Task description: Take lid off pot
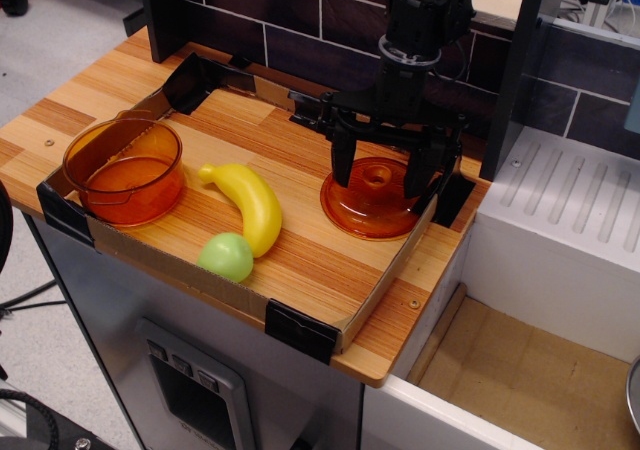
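The orange lid (372, 202) lies flat on the wooden board at the right side, its ring knob up. My gripper (378, 162) hangs just above it with its black fingers (341, 162) spread wide to either side of the knob, open and holding nothing. The orange pot (124, 170) stands uncovered at the board's left edge, far from the gripper.
A yellow banana (250, 204) and a green ball (226, 257) lie between pot and lid. A low cardboard rim with black corner brackets (300, 330) borders the board. A dark brick wall stands behind. A white ridged drainboard (575, 195) is at the right.
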### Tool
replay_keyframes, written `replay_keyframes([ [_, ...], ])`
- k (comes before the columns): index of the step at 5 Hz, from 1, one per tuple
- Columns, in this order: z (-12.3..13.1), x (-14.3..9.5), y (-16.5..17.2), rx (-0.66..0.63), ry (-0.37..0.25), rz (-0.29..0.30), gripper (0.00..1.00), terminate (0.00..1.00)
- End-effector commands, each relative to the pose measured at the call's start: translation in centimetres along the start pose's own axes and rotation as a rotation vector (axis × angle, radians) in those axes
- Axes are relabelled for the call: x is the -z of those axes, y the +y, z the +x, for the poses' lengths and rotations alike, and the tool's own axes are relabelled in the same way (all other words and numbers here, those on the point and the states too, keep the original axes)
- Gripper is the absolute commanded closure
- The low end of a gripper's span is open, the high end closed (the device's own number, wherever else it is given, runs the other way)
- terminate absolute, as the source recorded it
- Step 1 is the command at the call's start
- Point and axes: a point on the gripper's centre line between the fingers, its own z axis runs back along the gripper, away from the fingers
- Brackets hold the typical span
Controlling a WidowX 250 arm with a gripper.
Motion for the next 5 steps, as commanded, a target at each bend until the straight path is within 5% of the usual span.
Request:
replay_keyframes([
  [1, 0.7, -6.4, 3.8, -0.056, -0.075, -0.067, 0.0, 0.0],
  [2, 0.5, -9.2, 6.2, -0.046, -0.104, -0.082, 0.0, 0.0],
  [3, 0.6, -11.7, 8.4, -0.084, -0.069, -0.119, 0.0, 0.0],
  [4, 0.6, -11.7, 8.4, -0.084, -0.069, -0.119, 0.0, 0.0],
  [5, 0.6, -11.7, 8.4, -0.084, -0.069, -0.119, 0.0, 1.0],
])
